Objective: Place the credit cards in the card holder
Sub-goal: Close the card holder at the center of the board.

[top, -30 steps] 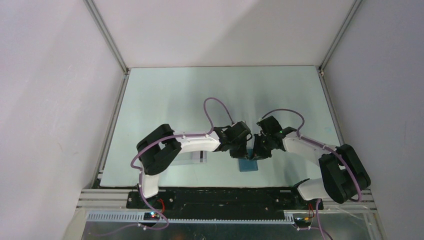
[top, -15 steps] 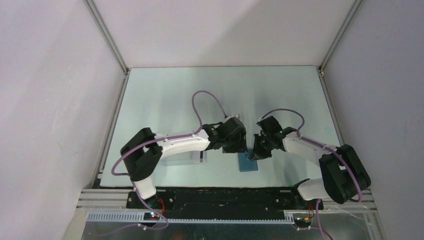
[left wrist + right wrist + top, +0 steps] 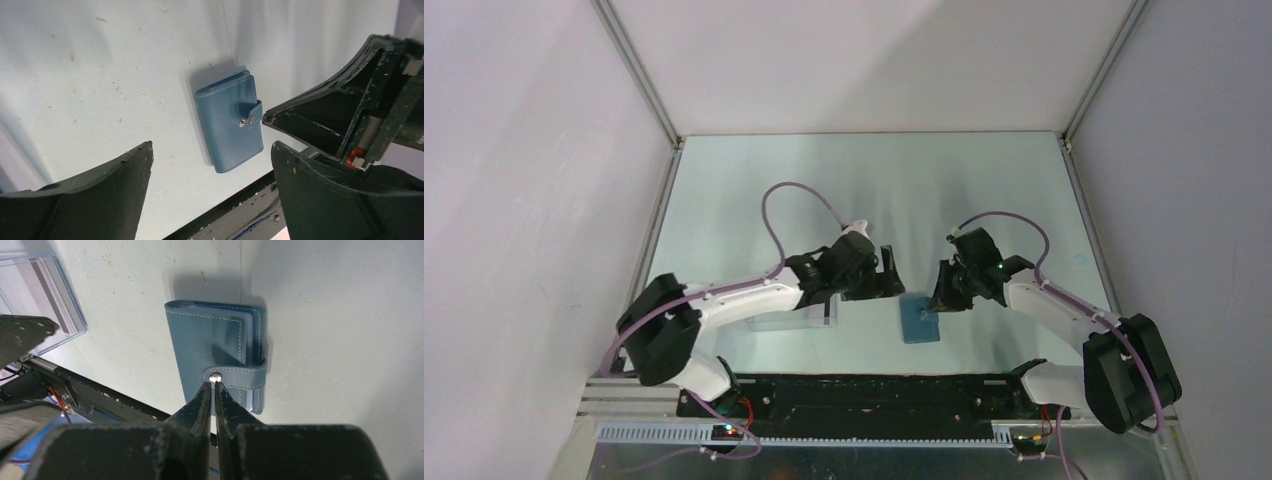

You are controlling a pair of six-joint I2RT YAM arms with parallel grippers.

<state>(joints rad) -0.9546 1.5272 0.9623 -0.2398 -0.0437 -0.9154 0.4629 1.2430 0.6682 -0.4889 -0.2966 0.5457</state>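
The teal-blue card holder [image 3: 921, 321] lies closed and flat near the table's front edge, with its clasp tab unsnapped and standing a little off the front [image 3: 235, 376]. My right gripper [image 3: 214, 384] is shut with nothing between its fingers, and its tips hover near the snap button. The left gripper [image 3: 885, 272] hangs wide open just left of the card holder [image 3: 229, 127], above the table and holding nothing. A whitish credit card with a black stripe [image 3: 826, 312] lies inside the clear box. Pale layered edges show at the holder's open side [image 3: 253, 347]; I cannot tell what they are.
The clear plastic box [image 3: 45, 295] sits left of the card holder, partly under my left forearm. The black base rail [image 3: 864, 392] runs just below the table's front edge, close to the holder. Grey walls enclose the table on three sides.
The left gripper has opened wide and pulled back up and to the left, away from the card holder. The right gripper has lifted a little from the clasp.
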